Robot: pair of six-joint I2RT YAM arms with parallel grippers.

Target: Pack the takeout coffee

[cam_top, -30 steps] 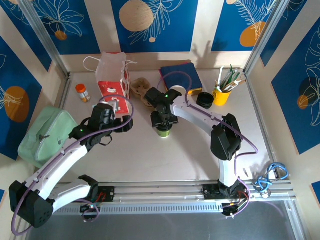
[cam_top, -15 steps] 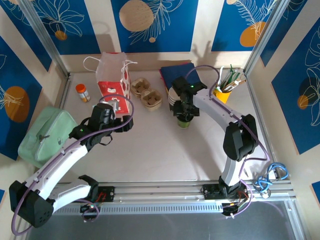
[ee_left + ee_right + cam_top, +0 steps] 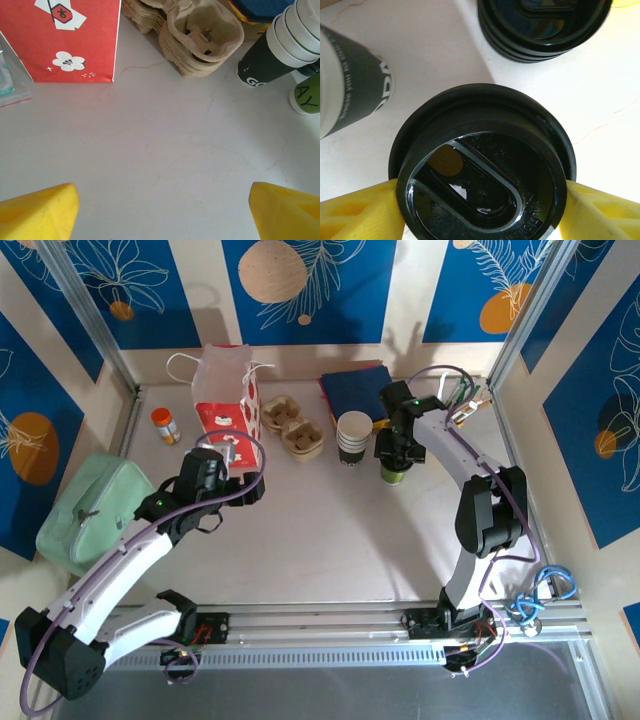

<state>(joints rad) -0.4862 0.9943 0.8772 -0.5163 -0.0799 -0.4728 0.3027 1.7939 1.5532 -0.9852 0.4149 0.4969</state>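
Two grippers, left to right. Your left gripper [image 3: 160, 215] hangs left of the cardboard cup carrier [image 3: 300, 437], jaws spread around nothing. Well right of the carrier, your right gripper [image 3: 480, 210] pinches the green takeout cup [image 3: 397, 475] from both sides, by its black lid [image 3: 485, 170]. Expect it to be light, thin-walled and easily crushed. The rim under the lid looks like the stiffest hold, so squeeze gently and keep it upright.

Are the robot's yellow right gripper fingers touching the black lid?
Touching. The right wrist view shows the right gripper with both yellow fingers pressed against opposite sides of the black lid.
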